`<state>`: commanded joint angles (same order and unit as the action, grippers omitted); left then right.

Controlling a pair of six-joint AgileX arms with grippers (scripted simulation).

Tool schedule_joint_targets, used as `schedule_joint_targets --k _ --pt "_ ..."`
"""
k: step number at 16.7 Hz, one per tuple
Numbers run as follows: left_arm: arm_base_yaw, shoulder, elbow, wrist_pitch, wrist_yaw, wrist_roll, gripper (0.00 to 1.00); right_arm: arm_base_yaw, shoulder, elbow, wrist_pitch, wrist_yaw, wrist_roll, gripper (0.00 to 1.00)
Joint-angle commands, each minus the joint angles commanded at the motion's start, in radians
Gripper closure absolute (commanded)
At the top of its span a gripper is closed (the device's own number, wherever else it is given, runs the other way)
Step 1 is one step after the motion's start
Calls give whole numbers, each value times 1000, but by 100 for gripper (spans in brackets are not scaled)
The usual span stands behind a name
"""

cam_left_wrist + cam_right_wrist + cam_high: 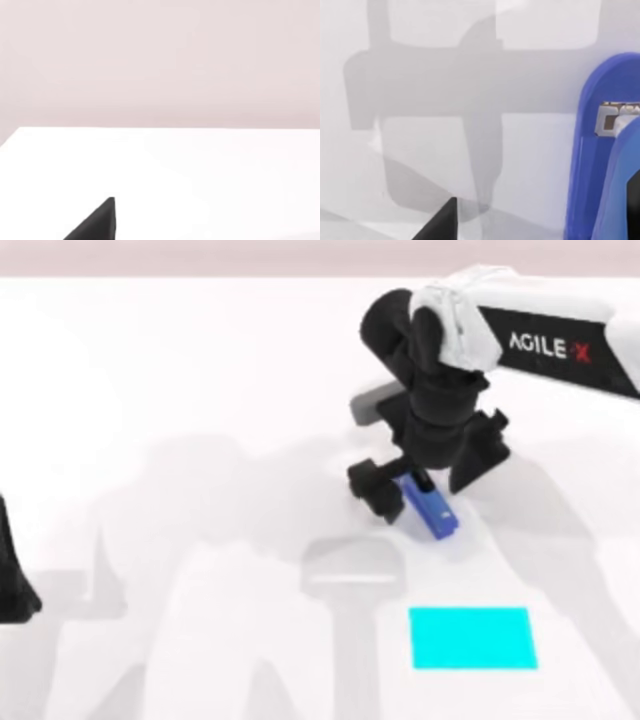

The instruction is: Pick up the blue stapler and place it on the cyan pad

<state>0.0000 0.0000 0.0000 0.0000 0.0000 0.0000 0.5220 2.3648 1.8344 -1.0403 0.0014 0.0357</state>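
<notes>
Right gripper (412, 483) down over the blue stapler (430, 508) near the middle of the white table (200, 440), right of centre in the top view. Black fingers on either side of the stapler's far end; whether clamped on it or merely straddling it cannot be told. Stapler lying diagonally, near end free and pointing toward the cyan pad (472, 637). Pad flat nearer the front edge, apart from the stapler, bare. Pad seen only from above. Right wrist view filled at one side by the blue stapler (600, 165), close up, metal slot visible, shadows across the table beyond. Left arm (15, 575) parked at the left edge; left wrist view only table, wall and one dark fingertip (97, 222).
</notes>
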Motion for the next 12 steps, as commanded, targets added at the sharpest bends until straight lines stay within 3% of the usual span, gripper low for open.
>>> schedule_joint_targets --k 9,12 --pt "0 0 0 0 0 0 0 0 0 0 0 0 0 98" --pt "0 0 0 0 0 0 0 0 0 0 0 0 0 100"
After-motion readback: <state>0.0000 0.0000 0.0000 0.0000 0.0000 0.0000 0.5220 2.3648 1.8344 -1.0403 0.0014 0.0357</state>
